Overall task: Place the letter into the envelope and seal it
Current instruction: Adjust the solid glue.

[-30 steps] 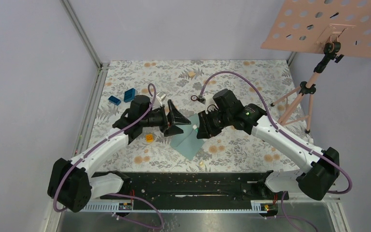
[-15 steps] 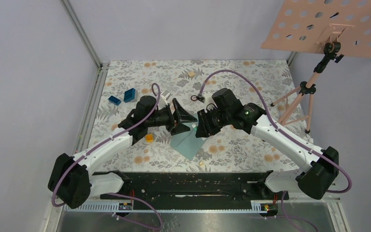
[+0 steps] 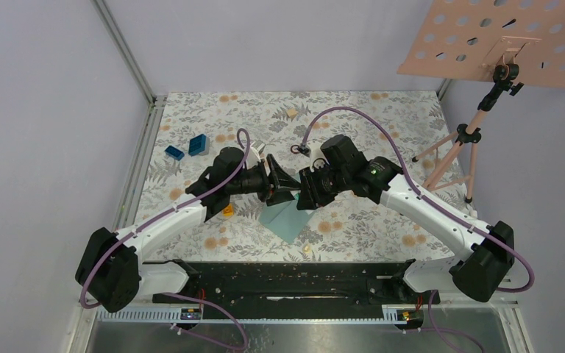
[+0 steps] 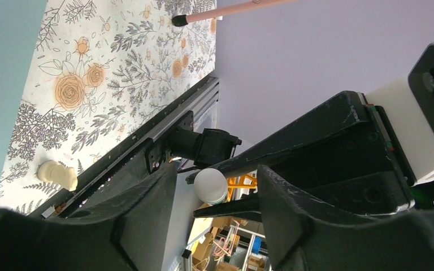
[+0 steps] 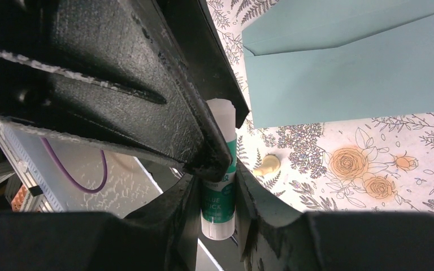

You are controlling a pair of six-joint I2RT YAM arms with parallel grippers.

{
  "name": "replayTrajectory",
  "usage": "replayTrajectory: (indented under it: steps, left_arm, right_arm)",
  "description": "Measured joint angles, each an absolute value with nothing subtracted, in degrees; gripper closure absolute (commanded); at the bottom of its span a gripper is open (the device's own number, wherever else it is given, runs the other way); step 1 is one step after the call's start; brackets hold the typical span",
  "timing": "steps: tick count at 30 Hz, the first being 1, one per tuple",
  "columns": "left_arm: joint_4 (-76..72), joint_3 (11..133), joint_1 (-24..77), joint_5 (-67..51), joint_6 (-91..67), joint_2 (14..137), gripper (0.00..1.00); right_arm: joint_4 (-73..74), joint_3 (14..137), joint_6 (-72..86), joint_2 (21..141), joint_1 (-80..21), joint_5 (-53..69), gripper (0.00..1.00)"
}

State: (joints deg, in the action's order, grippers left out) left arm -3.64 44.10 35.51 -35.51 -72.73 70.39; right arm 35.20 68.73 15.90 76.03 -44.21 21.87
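My right gripper (image 3: 303, 195) is shut on a green-and-white glue stick (image 5: 217, 189), seen close in the right wrist view (image 5: 215, 199). My left gripper (image 3: 282, 181) is open and faces it, jaws either side of the stick's white cap (image 4: 211, 185); the left wrist view (image 4: 215, 180) shows a gap on both sides. The teal envelope (image 3: 287, 218) lies flat on the floral table just below both grippers, flap side showing (image 5: 350, 62); its edge shows in the left wrist view (image 4: 0, 84). The letter is not in view.
Two blue blocks (image 3: 197, 144) (image 3: 174, 153) lie at the back left. A small orange piece (image 3: 227, 209) sits under the left arm. A cream scrap (image 5: 267, 165) lies by the envelope. A pink perforated board (image 3: 500, 44) on a tripod (image 3: 449, 158) stands at the right.
My left arm has moved right toward the right gripper, and its open jaws now straddle the glue stick's cap. The right gripper has shifted only slightly. The envelope has not moved.
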Motion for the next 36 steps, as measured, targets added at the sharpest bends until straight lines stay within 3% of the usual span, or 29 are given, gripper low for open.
replayTrajectory:
  steps: [7, 12, 17, 21, 23, 25, 27, 31, 36]
  left_arm:
    - [-4.1, 44.1, 35.6, -35.5, -73.1, 70.8, 0.55]
    - [-4.4, 44.1, 35.6, -35.5, -73.7, 71.6, 0.74]
    - [-5.0, 44.1, 35.7, -35.4, -73.9, 71.8, 1.00]
    - [-5.4, 44.1, 35.7, -35.2, -74.0, 71.8, 1.00]
    - [-5.8, 44.1, 35.7, -35.2, -74.0, 71.8, 1.00]
    - [-6.2, 44.1, 35.7, -35.2, -74.1, 71.8, 1.00]
    - [-6.8, 44.1, 35.7, -35.2, -74.2, 71.7, 1.00]
    - [-5.7, 44.1, 35.6, -35.1, -74.2, 71.7, 1.00]
    - [-5.9, 44.1, 34.3, -35.1, -76.6, 71.7, 1.00]
  right_arm:
    - [35.2, 68.8, 16.4, 76.0, -44.2, 21.9, 1.00]
    - [35.1, 68.8, 16.9, 76.0, -44.2, 21.6, 1.00]
    - [35.0, 68.8, 17.6, 76.0, -44.2, 21.0, 1.00]
    - [34.8, 68.8, 18.3, 75.7, -44.4, 20.1, 1.00]
    - [34.8, 68.8, 18.7, 75.4, -44.5, 19.4, 0.85]
    - [34.7, 68.8, 19.2, 75.0, -44.6, 18.8, 0.57]
    - [34.2, 68.6, 20.1, 74.1, -44.6, 17.6, 0.43]
    - [32.7, 68.4, 21.5, 71.2, -44.6, 14.3, 0.24]
    - [24.4, 62.6, 23.7, 59.3, -44.6, 7.0, 0.16]
